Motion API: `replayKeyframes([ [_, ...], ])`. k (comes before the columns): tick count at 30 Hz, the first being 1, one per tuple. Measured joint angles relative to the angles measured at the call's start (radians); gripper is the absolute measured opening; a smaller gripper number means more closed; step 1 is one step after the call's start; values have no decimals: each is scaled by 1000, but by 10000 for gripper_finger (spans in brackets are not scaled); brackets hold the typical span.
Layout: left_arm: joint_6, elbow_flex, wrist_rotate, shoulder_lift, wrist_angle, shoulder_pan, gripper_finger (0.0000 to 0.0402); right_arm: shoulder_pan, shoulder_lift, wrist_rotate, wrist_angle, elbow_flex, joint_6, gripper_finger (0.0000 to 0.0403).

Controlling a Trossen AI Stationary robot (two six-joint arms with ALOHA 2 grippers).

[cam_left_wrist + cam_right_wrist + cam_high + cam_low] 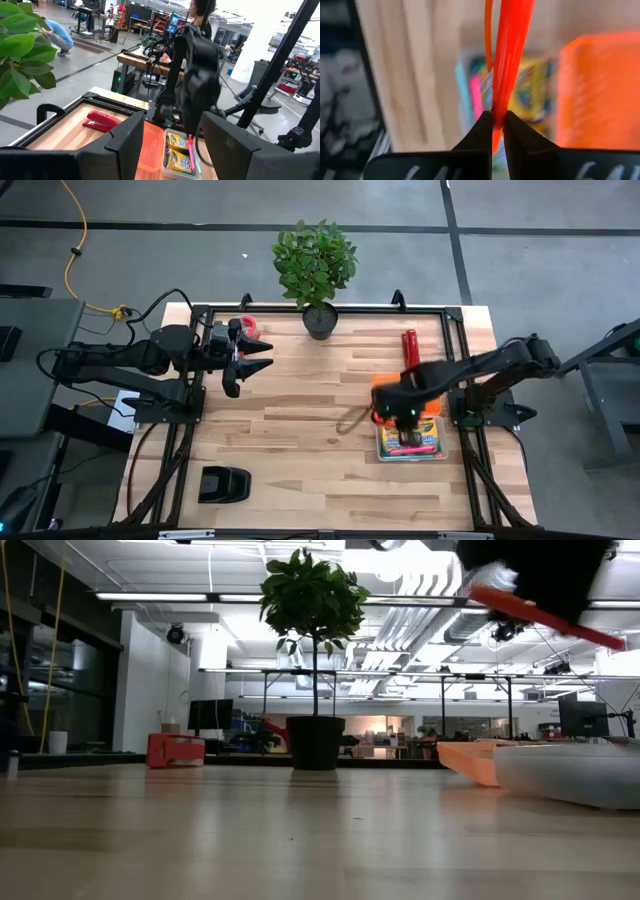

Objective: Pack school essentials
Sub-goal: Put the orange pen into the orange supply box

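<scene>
Right up against the lens, our right tool (498, 131) has its fingers pinched tight on a thin orange-red strip (509, 60), some flat plastic piece we can't identify. Directly under that tool sits the clear tray (383, 450) with the yellow-and-green crayon boxes (180, 152) and a pink marker (190, 152) inside, orange lid (150, 155) just beside it. Our left tool (243, 370) hangs partly open with nothing in it, well apart across the surface (300, 440), with the red stapler (101, 121) ahead of it.
</scene>
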Motion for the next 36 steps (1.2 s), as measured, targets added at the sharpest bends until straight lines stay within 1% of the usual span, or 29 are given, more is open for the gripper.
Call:
replayKeyframes([
  [2, 0, 0, 0, 0, 0, 0, 188, 30, 4, -51, 4, -74, -2, 0],
  [5, 0, 0, 0, 0, 1, 0, 188, 57, 5, -44, -19, -158, -6, 0],
  [7, 0, 0, -5, 0, 1, 0, 188, 62, 5, -38, -25, -194, -3, 0],
  [11, 0, 0, -9, 0, 1, 0, 188, 72, 8, -109, 9, -264, -51, 0],
  [14, 0, 0, -9, 0, 1, 0, 188, 83, 29, -115, 49, -308, -70, 0],
  [18, 0, 0, -14, 0, 1, 0, 188, 85, 74, -82, 79, -316, -73, 0],
  [22, 0, 0, -27, 0, 1, 0, 188, 85, 124, -85, 119, -315, -90, 0],
  [25, 0, 0, -27, 0, 1, 0, 188, 85, 152, -103, 118, -315, -102, 0],
  [32, 0, 0, -29, 0, 1, 0, 188, 85, 155, -151, 110, -314, -136, 1],
  [36, 0, 0, -29, 0, 0, 0, 188, 85, 155, -151, 110, -314, -95, 22],
])
